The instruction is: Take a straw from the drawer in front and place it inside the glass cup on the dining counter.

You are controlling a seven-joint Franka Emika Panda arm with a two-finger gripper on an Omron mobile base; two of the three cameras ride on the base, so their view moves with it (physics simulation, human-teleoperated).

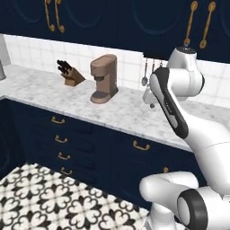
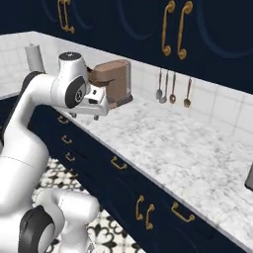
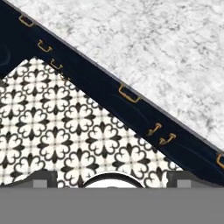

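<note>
1. The pincer [image 2: 85, 116] is held spread wide and empty, above the front edge of the marble surface [image 1: 40, 90]. It is pointed down at the cabinet fronts and the patterned floor [image 3: 57, 131], a pose judged suitable for lining up on a handle.
2. The drawer [image 1: 148, 155] is shut, just under the surface edge, and its curved brass handle [image 3: 129, 94] is seen near the middle of the hand view. No contact has been made with it.
3. The straw is judged to lie inside that shut drawer, hidden by its front, so opening the drawer is taken as the step in hand.
4. One coffee machine [image 1: 104, 78] and one knife block [image 1: 69, 73] are stood well back by the tiled wall, clear of the arm.
5. Four utensils [image 2: 172, 89], as far as can be told, are hung on the wall.
6. Four small brass pulls [image 1: 61, 139] are counted on the narrower drawers to the left, one above the other.
</note>
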